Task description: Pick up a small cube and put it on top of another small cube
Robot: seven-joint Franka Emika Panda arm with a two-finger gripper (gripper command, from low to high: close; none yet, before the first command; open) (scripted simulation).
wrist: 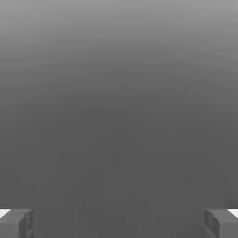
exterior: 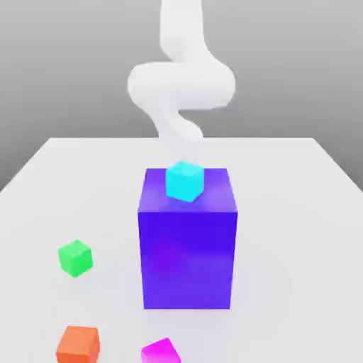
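Exterior view: saw the small plain magenta cube (exterior: 161,352) cut by the lower edge, near the small orange-red cube (exterior: 78,346); saw open white tabletop (exterior: 291,248) between them. Hand view: saw the gripper (wrist: 119,223) spread wide.

Relative to the end effector, the large block (exterior: 187,259) beyond it presents a smooth, slightly glossy, plastic-like finish; the tabletop (exterior: 283,255) surrounding the block is smooth and pale; the arm (exterior: 182,85) behind has smooth white surfaces.
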